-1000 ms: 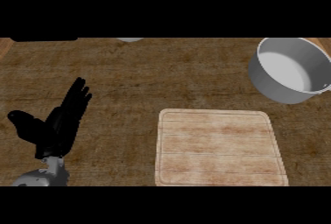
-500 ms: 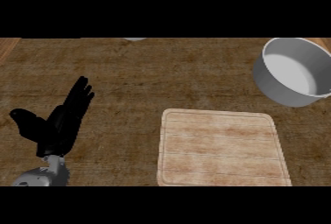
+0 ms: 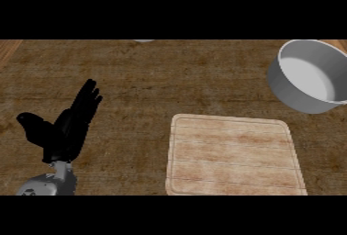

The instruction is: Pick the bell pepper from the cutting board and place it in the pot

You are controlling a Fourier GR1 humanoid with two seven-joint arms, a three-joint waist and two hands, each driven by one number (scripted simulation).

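Note:
A pale wooden cutting board lies flat on the counter at lower centre-right, with nothing on its surface. A grey metal pot stands at the upper right, partly cut off by the view's edge; the inside that shows looks bare. No bell pepper is visible anywhere. My left hand rests open at the lower left, fingers straight and pointing up, thumb spread to the left, well apart from the board. My right hand does not show.
The brown wooden counter fills the view. A small pale object peeks in at the top edge, left of centre. A lighter strip shows at the far upper left corner.
The whole scene has shifted slightly: the pot and board now sit a little further right and lower in view. The left hand keeps the same open pose.

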